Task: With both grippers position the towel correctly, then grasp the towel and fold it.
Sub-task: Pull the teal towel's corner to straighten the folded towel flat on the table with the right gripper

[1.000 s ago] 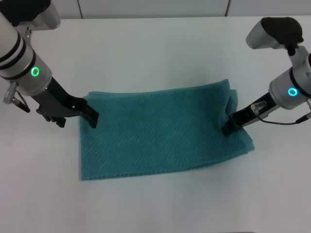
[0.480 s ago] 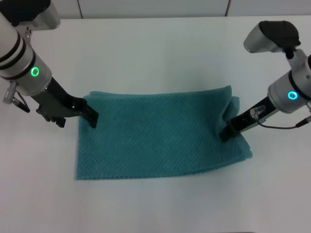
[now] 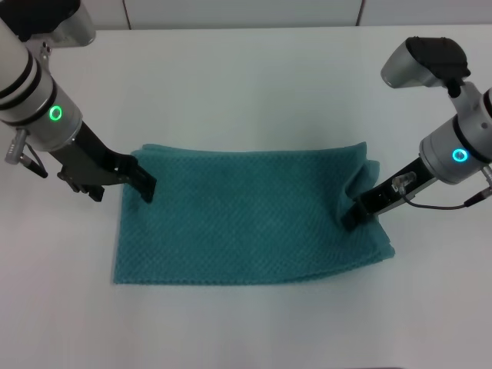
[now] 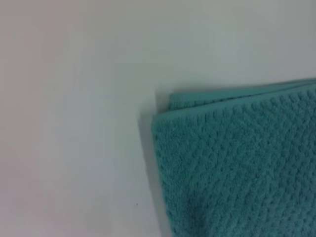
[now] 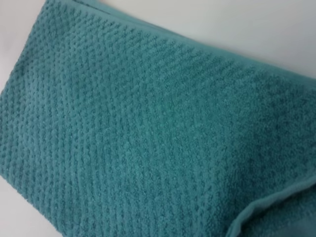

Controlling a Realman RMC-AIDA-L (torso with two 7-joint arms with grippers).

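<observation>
The towel (image 3: 250, 215) lies flat on the white table (image 3: 246, 84), long axis running from arm to arm. Left gripper (image 3: 143, 184) sits at its far left corner, right gripper (image 3: 350, 215) on its rumpled right end; the left is open and empty, the right grips the cloth.

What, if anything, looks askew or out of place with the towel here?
The towel is not lying flat at its right end: beside the right gripper the cloth is bunched into a raised fold, and a lower layer pokes out past the top edge. The left gripper sits at the far left corner, where the layers are also slightly offset.
</observation>
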